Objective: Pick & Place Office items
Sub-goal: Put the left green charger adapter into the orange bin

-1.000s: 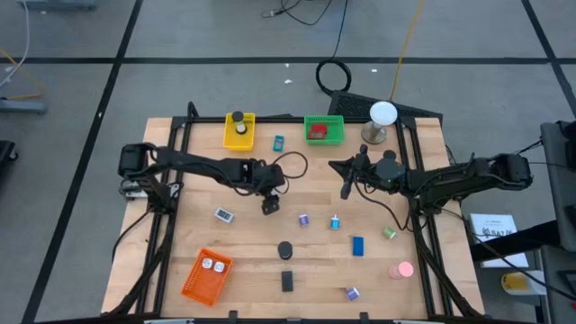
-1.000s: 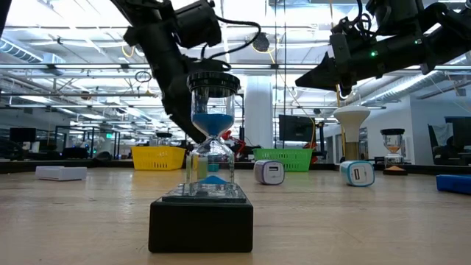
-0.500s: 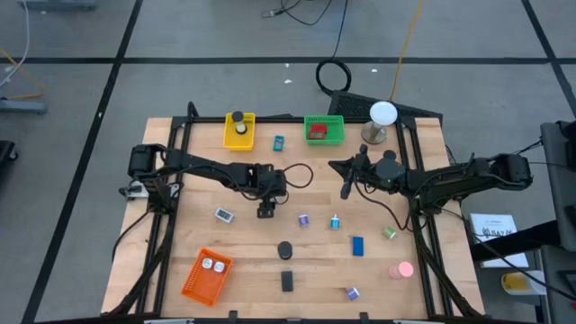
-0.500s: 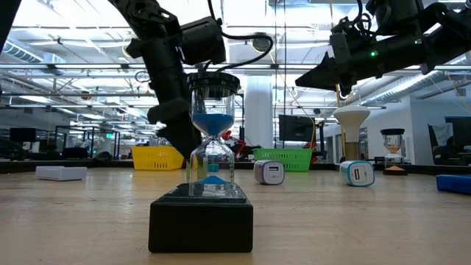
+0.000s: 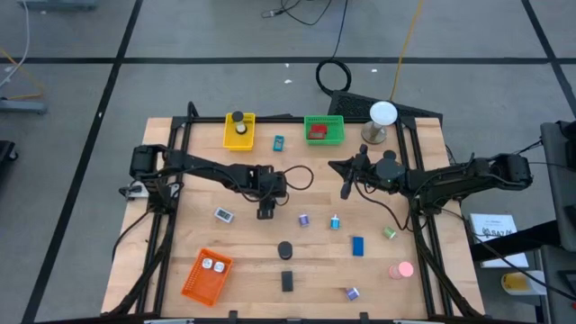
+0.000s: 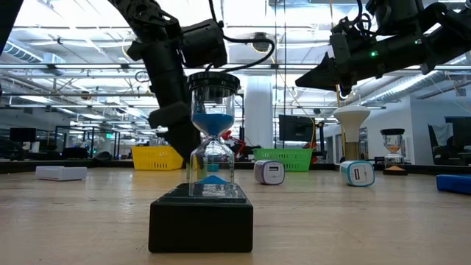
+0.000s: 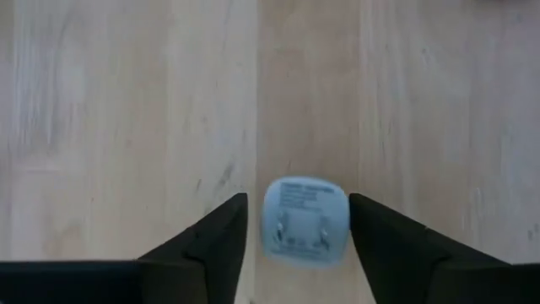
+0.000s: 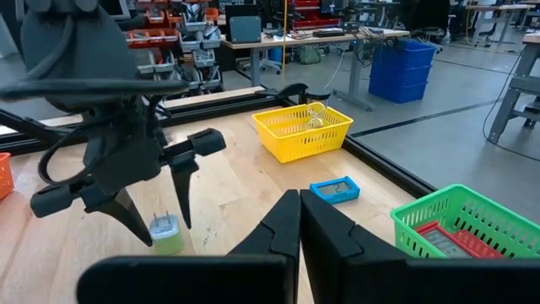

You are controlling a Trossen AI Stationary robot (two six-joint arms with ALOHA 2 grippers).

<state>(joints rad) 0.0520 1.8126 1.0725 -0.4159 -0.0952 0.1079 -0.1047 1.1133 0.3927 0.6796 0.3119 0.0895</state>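
Just below the yellow slatted basket [image 5: 238, 131], left gripper [image 5: 266, 210] has dropped around the small white plug-style charger block [image 7: 305, 219], fingers narrowing but not yet clamped, so pickup looks imminent; right gripper [image 5: 346, 188] waits shut.

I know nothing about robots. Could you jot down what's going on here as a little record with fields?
Setting: wooden table with small office items and baskets
Left end effector: low over the table, fingers either side of a small pale plug-like piece, gap visible on one side only
Right end effector: shut, empty, raised mid-table
Baskets: yellow basket, green basket, orange basket
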